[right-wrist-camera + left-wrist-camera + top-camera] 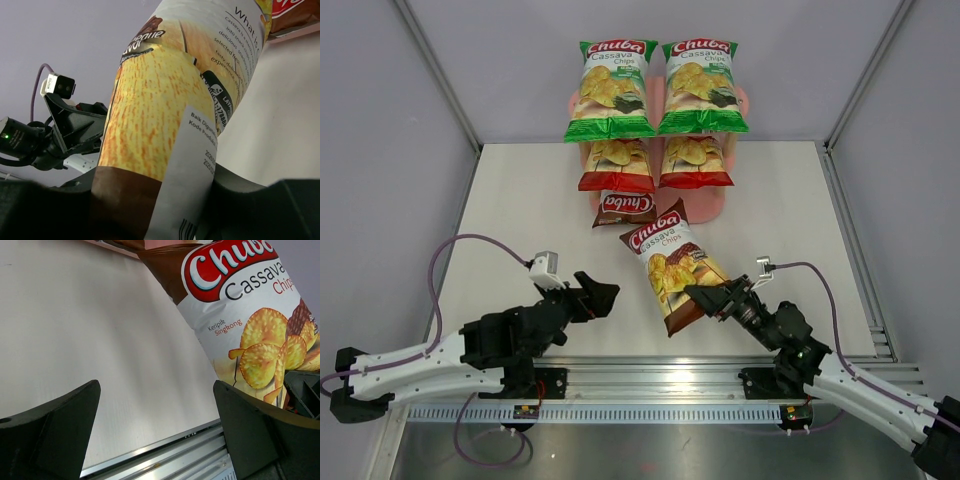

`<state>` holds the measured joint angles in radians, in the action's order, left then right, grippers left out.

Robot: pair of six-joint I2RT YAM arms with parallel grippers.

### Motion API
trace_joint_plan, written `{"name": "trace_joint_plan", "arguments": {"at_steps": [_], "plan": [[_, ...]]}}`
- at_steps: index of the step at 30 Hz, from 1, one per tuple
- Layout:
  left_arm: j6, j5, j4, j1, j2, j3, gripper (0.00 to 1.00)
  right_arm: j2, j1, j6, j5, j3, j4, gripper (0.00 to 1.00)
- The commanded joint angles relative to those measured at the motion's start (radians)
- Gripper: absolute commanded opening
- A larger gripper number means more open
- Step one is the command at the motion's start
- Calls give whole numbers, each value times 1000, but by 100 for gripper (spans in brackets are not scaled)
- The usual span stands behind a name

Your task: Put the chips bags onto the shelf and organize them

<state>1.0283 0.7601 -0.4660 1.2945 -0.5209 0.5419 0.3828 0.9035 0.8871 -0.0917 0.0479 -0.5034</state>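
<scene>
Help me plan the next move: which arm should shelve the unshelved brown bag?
Right. The right gripper is shut on the brown bag, just in front of the shelf, whose bottom-right spot is free. The left gripper is open and empty.

Right arm point(840, 375) reaches up-left, holding dark brown bag point(672, 270). Right gripper point(708, 298) clamped on bag's lower right edge. Left arm point(430, 362) raised, elbow bent. Left gripper point(602, 296) left of bag, fingers spread wide, empty, not touching.
</scene>
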Motion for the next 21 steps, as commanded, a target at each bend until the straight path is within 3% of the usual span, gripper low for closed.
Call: {"name": "trace_joint_plan", "arguments": {"at_steps": [1,7,13,21], "plan": [[-4,61,7,-6,1,20,99,-5,8,3,-71,-3,-150,28],[-2,67,-11,-9,13,20,99,36,9,18,-153,-2,-152,28],[3,71,-40,-11,44,21,99,128,2,67,-253,-31,-266,27],[-1,76,-57,-11,70,16,99,199,-64,110,-287,-42,-317,28]]}}
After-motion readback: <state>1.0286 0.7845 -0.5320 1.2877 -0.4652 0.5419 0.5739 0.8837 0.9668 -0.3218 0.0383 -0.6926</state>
